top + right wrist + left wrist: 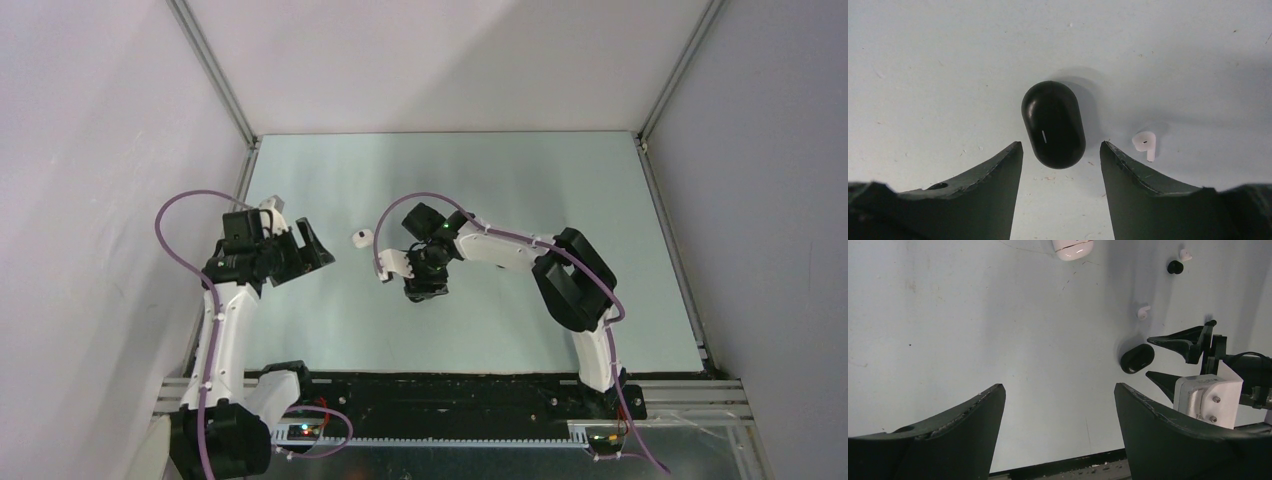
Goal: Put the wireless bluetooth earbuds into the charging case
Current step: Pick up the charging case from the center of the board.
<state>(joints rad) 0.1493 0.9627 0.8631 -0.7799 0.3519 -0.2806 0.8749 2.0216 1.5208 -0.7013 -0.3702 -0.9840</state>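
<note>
White charging case (1073,247) sits well ahead of your left gripper (1059,386), which hangs wide open and empty. Your right gripper (1060,143) has its jaws apart, tips flanking a black pebble (1053,115), one earbud (1145,144) just beside it.

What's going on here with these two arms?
Two robot arms are at a table with a white case, two earbuds and a black oval. The right gripper hangs low with its fingers open on either side of the oval, not gripping it. The left gripper is open and empty. Both earbuds lie loose on the table, outside the case.
</note>
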